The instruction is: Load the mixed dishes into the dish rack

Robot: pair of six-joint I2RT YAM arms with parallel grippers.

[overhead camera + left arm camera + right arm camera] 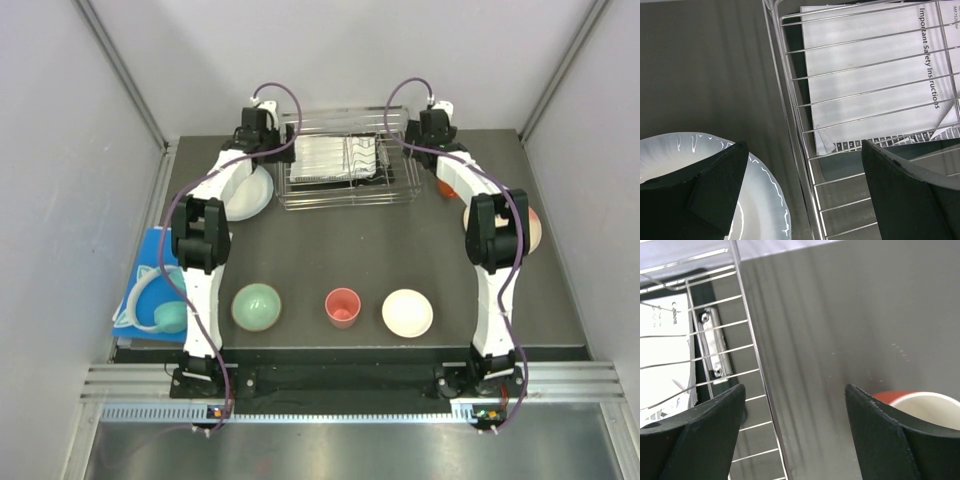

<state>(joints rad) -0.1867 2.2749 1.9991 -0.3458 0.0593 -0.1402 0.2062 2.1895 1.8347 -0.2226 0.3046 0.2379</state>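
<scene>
Near edge: the mint-green bowl (256,306), small pink cup (342,307) and orange-outside bowl (407,313) stood in a row, well apart.
Right edge: the pale pink plate (536,228) lay partly hidden behind the right arm.
Far left: the white plate (252,192) lay flat just beside the left wall of the dish rack (345,190).
Left gripper (804,150): fingers were spread and empty, one over the plate, the other over the rack floor.
Right gripper (794,390): fingers were spread and empty beside the rack's right wall. An orange rim, probably the orange mug (920,401), showed by its outer finger.
Far centre: the rack showed no dish inside.
Step advised: the left gripper should close on the rack's left wire wall, as the right gripper closes on the right wall.
</scene>
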